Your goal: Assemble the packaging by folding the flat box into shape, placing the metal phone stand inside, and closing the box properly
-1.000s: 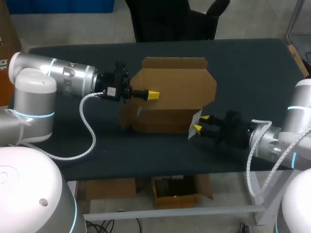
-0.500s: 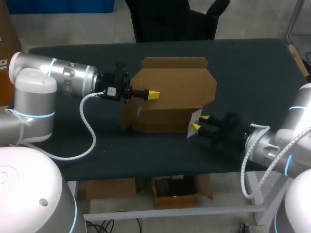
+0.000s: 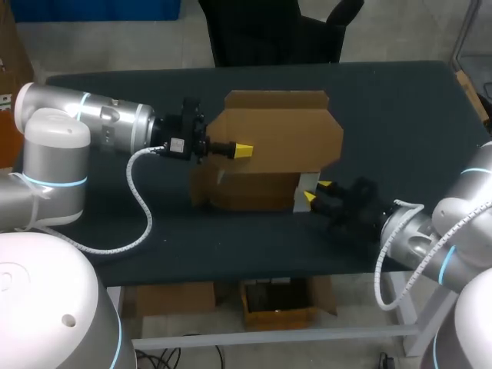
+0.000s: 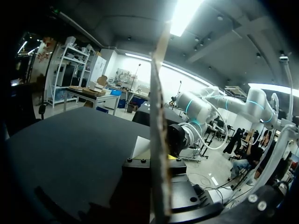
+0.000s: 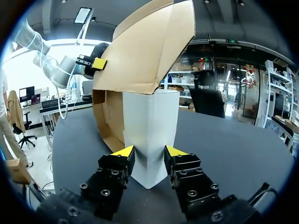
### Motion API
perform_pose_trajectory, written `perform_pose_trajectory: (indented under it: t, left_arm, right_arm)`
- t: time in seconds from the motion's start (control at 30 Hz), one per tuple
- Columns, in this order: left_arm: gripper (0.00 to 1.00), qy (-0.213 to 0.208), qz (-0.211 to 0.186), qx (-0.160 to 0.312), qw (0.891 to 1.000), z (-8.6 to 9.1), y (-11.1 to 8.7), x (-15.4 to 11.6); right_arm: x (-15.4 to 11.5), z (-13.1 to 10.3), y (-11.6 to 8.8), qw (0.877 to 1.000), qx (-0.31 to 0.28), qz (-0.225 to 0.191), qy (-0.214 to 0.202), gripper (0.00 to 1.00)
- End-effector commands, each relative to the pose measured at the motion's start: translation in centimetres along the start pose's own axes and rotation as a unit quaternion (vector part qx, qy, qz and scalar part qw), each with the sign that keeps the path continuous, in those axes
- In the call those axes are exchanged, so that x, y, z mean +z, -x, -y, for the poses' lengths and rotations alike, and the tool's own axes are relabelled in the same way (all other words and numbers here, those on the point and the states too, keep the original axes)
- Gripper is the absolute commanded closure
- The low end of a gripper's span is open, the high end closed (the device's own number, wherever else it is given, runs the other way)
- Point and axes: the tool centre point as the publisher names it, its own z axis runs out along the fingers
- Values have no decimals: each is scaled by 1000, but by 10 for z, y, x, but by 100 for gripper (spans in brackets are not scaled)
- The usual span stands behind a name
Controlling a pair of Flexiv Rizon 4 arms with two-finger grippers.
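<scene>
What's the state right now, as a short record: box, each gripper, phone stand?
box: cardboard box half formed, standing on the table, not closed
left gripper: shut on the brown top flap, which stands raised
right gripper: part open around the white phone stand, a finger against each side
phone stand: held in the right gripper at the box's open side

The box (image 3: 246,188) is brown cardboard, half-formed and standing, with its open end towards the right claw (image 5: 148,153). Its lid flap (image 3: 284,131) rises tilted above, clamped edge-on in the left claw (image 3: 242,150). The white phone stand stands upright between the right claw's fingers, touching both.
</scene>
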Motion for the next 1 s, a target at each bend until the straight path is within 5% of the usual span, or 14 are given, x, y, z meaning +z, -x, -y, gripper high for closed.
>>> perform_pose_trajectory:
  t: [0.03,1.0]
  left_arm:
    - [100,1,-1,0,1000,-3,1,2]
    - [100,1,-1,0,1000,-3,1,2]
  right_arm:
    - [10,1,-4,999,2,39,2,62]
    - [20,2,-1,993,25,119,9,63]
